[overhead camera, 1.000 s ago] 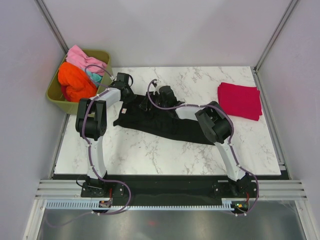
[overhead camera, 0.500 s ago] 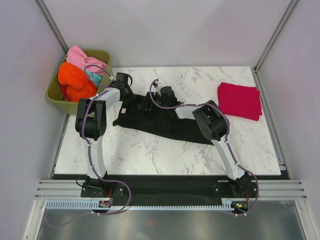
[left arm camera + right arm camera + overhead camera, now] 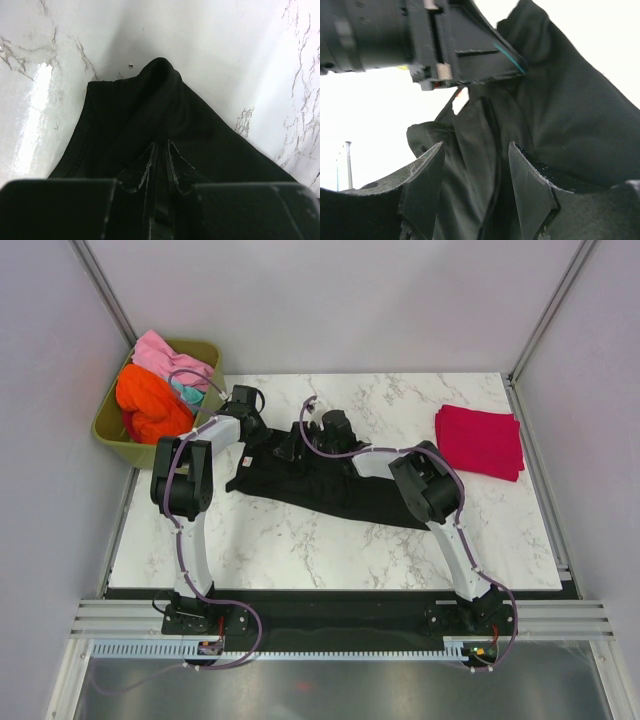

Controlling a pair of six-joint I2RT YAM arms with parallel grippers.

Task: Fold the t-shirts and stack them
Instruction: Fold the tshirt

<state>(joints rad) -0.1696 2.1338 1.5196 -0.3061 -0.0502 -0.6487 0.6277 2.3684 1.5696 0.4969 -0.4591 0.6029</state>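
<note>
left gripper (image 3: 161, 146): fingers nearly together, pinching black cloth
black t-shirt (image 3: 145, 105): bunched up ahead of the fingertips
marble table (image 3: 225, 45): beyond the cloth

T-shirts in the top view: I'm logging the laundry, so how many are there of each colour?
black t-shirt: 1
red t-shirt: 1
orange t-shirt: 1
pink t-shirt: 1
teal t-shirt: 1
Total: 5
</note>
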